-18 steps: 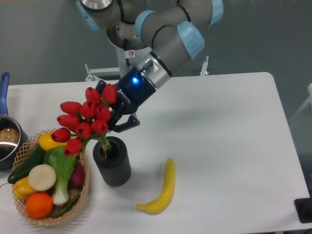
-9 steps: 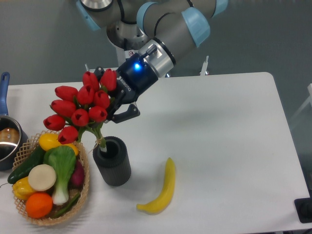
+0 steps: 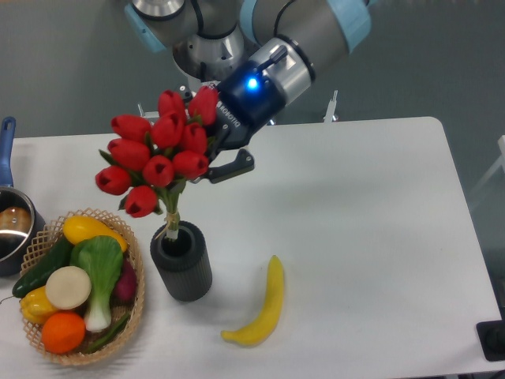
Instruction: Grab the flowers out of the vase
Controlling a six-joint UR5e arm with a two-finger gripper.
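Observation:
The flowers (image 3: 162, 158) are a bunch of red tulip buds with green leaves and pale bound stems. My gripper (image 3: 211, 163) is shut on the bunch just behind the buds, coming in from the upper right. The bunch is lifted and stands nearly upright; only the stem tips (image 3: 171, 234) still reach the mouth of the vase (image 3: 182, 263), a short dark ribbed cylinder on the white table below. One black finger (image 3: 234, 167) shows to the right of the buds; the other is hidden behind them.
A wicker basket (image 3: 136, 309) of vegetables and fruit stands just left of the vase. A yellow banana (image 3: 263, 307) lies to the vase's right. A steel pot (image 3: 11, 229) with a blue handle sits at the left edge. The arm's base rises behind the flowers.
The gripper has risen and moved right with the flowers, swinging the bunch from a left lean over the basket to nearly upright. The stems have slid up out of the vase.

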